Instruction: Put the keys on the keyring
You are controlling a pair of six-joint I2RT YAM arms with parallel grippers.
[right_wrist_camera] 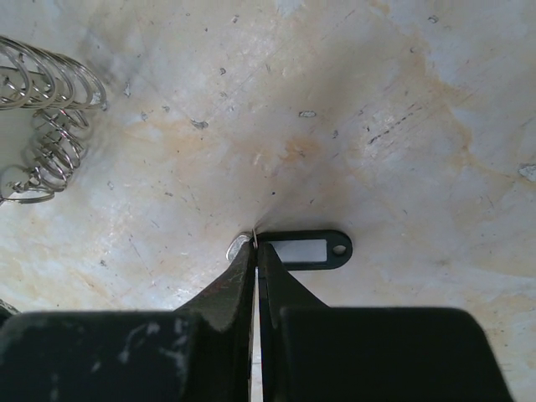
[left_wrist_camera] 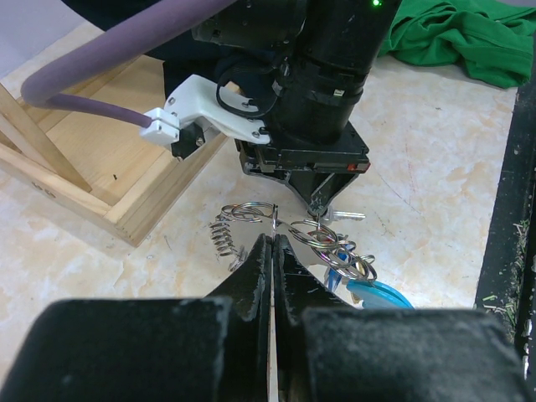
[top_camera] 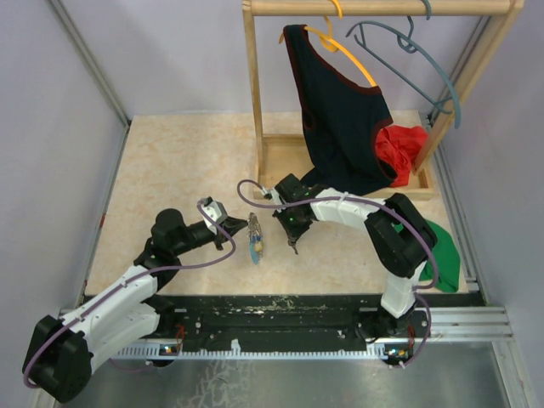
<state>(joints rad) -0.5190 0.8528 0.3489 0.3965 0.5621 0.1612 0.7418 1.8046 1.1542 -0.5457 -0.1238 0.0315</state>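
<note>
My top camera is looking down from behind my bases over the whole table [top_camera: 170, 161], while both wrist cameras are peering closely along my left fingers [left_wrist_camera: 251, 285] and right fingers [right_wrist_camera: 234, 289], sharing the keyring [left_wrist_camera: 224, 233], which is sitting upper left in the right view.

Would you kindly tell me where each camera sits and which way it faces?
Top external: above and behind, looking down at the table; left arm, right arm show.
Left wrist: low, facing the right end effector across the keyring; left fingers show.
Right wrist: facing down at the key; right fingers show.
Both wrist views share the keyring.
</note>
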